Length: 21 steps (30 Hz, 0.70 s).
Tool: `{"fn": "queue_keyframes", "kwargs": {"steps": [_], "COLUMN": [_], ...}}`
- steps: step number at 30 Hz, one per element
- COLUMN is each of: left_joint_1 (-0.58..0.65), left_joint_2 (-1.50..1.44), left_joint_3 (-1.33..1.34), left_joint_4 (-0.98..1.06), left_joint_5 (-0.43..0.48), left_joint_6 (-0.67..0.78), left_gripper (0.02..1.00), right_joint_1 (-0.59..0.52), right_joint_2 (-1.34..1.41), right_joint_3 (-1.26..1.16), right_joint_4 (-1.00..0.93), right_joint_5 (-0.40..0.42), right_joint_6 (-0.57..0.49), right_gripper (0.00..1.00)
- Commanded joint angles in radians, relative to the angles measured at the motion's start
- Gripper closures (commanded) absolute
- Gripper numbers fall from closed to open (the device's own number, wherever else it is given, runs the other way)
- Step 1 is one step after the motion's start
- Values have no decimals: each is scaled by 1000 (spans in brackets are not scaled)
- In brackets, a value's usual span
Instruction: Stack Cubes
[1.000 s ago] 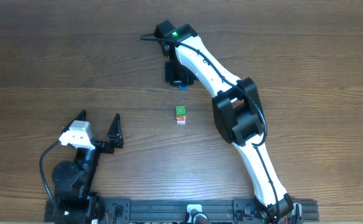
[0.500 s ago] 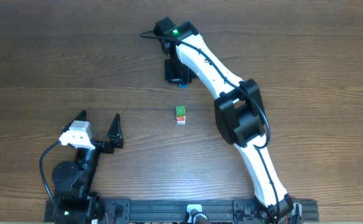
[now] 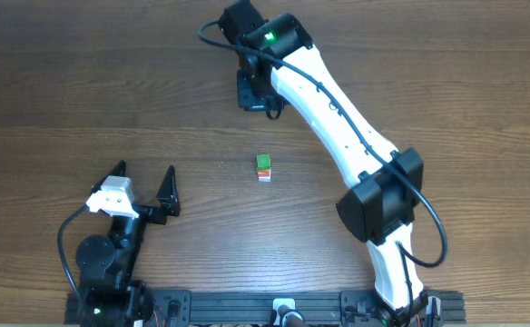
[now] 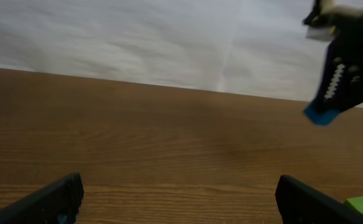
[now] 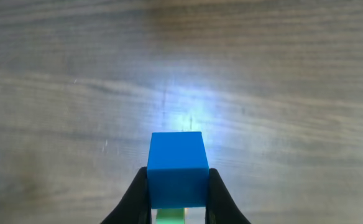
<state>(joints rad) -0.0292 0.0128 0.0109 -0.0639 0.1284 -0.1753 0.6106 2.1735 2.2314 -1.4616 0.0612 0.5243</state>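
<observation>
The right arm wears smooth white shells over its long links, broken by a chunky black joint block far back from the gripper. Just behind the right gripper sits a black housing with a small green light. A black cable loops out of that housing and runs along the white shell. Its fingers are glossy black and curved, and one shows a row of pale teeth. The left arm is black all over, with a white block right behind the left gripper, whose black fingers taper to points. A thin black lead loops out farther back.
</observation>
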Motion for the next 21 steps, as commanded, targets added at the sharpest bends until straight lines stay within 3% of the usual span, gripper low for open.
{"fn": "queue_keyframes", "kwargs": {"steps": [1,12,21], "left_joint_1": [6,6,6], "left_joint_2": [-7,-7,-7], "left_joint_3": [-5,-5,-5], "left_joint_4": [0,0,0], "left_joint_5": [13,13,13], "left_joint_6": [11,11,11], "left_gripper": [20,20,20], "right_joint_1": [43,93,105], "right_joint_2": [-46,-50,-151], "right_joint_3": [16,-38,-242], "right_joint_4": [-81,-164,-62], "right_joint_5": [15,-91,-95], "right_joint_6": [48,74,112], "right_gripper": [991,991,991]}}
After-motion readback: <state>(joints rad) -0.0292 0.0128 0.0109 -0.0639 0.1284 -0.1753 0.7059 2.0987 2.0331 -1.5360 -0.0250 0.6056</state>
